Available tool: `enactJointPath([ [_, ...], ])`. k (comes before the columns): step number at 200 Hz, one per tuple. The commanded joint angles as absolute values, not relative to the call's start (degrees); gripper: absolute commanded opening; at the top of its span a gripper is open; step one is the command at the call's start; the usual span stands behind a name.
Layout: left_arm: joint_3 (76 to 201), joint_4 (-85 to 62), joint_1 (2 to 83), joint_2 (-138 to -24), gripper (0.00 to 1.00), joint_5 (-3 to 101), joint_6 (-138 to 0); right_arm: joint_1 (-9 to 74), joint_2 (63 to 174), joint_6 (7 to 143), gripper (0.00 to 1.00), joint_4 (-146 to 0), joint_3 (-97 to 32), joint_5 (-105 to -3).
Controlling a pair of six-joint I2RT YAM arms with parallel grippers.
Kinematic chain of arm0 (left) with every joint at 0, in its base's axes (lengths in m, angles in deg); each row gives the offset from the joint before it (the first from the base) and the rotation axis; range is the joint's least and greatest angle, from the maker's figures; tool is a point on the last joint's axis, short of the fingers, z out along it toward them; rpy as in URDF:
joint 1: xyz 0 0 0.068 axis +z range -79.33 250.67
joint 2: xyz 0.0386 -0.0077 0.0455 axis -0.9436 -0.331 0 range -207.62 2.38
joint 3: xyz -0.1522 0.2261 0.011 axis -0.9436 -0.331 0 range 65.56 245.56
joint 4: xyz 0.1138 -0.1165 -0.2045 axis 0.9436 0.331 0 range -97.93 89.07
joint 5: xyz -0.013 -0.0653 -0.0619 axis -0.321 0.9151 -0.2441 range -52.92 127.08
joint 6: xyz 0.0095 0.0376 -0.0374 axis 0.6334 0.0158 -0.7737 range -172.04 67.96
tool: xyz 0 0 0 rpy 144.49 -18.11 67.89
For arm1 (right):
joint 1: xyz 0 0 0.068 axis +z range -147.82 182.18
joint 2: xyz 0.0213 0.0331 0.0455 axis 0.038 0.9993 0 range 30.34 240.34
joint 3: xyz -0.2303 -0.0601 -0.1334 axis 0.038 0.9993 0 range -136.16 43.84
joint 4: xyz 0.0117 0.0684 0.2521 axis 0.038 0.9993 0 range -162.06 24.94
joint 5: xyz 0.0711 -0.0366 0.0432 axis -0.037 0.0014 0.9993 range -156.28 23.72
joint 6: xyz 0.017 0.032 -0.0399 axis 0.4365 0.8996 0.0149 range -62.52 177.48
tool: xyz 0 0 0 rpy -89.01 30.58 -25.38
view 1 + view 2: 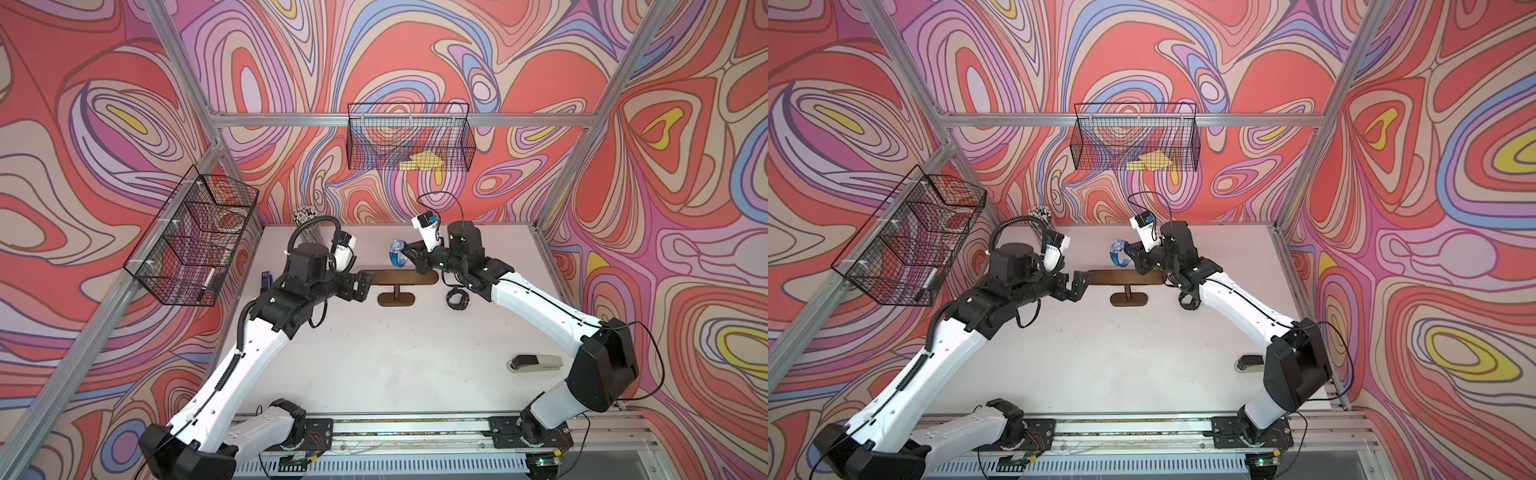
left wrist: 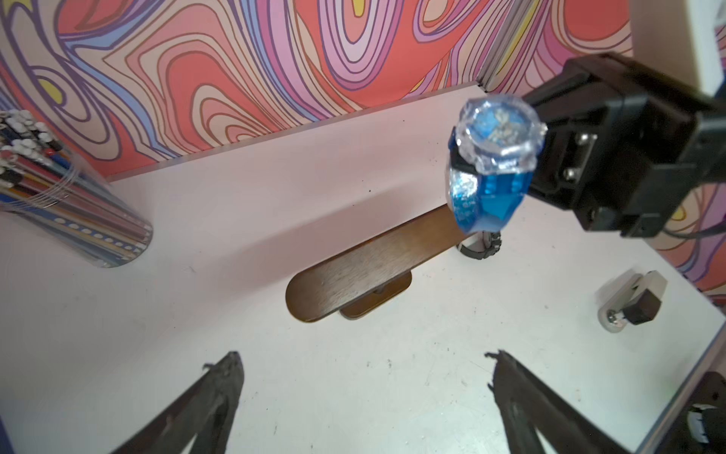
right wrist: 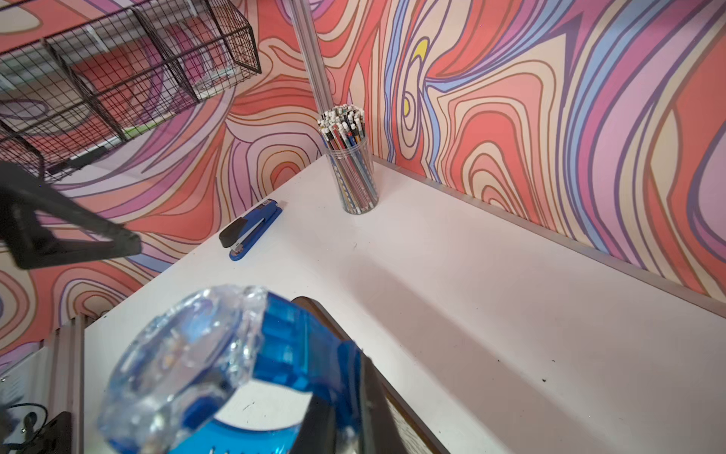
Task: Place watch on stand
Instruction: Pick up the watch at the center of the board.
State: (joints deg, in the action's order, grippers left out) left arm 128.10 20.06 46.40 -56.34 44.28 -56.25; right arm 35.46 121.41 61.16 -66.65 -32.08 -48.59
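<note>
Quick look at the rig: the right gripper (image 1: 410, 254) is clamped on the strap of the blue watch (image 1: 398, 252), a see-through blue band with a chunky clear case, and holds it up in the air over the middle of the stand (image 1: 401, 277). From the left wrist camera the watch (image 2: 491, 165) hangs with its loop right at the end of the stand's (image 2: 353, 271) top bar, but I honestly can't tell if the strap touches the wood there. The stand itself sits upright mid-table on the white table (image 1: 374, 365), base flat. The left gripper (image 2: 363, 357) is spread wide with nothing between its jaws, and in both top views it sits just beside the left end of the bar (image 1: 1077, 284). Other stuff lying around (none of it touched by either arm): a black watch (image 1: 457, 298) on the table under the right arm, a clear cup of pencils (image 3: 349, 157) in the back left corner, a blue stapler (image 3: 251, 228) near it, and a grey stapler (image 1: 534, 362) toward the front right.
</note>
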Motion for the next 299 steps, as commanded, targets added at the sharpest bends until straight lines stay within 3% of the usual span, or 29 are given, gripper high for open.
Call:
enactJointPath([
  [1,126.52,16.57,46.74,-52.90,0.99,39.19,-55.07,38.47,122.54,59.12,0.00,-66.60,-31.62,-52.69],
  [26,127.31,22.13,45.25,-55.15,0.97,42.99,-56.82,41.12,122.47,59.64,0.00,-69.85,-27.76,-55.44],
  [63,120.07,16.67,40.21,-53.96,0.87,41.89,-61.29,42.81,123.40,62.90,0.00,-73.20,-22.73,-55.42],
  [102,120.32,13.99,38.14,-55.02,0.80,41.39,-62.66,44.60,123.95,62.86,0.00,-72.78,-22.51,-56.43],
  [165,127.06,16.58,38.13,-63.27,0.76,45.82,-68.21,46.50,124.17,61.35,0.00,-72.46,-23.49,-57.57],
  [299,126.44,17.63,38.67,-65.17,0.68,45.27,-69.04,46.92,122.17,59.08,0.00,-71.78,-22.88,-58.64],
])
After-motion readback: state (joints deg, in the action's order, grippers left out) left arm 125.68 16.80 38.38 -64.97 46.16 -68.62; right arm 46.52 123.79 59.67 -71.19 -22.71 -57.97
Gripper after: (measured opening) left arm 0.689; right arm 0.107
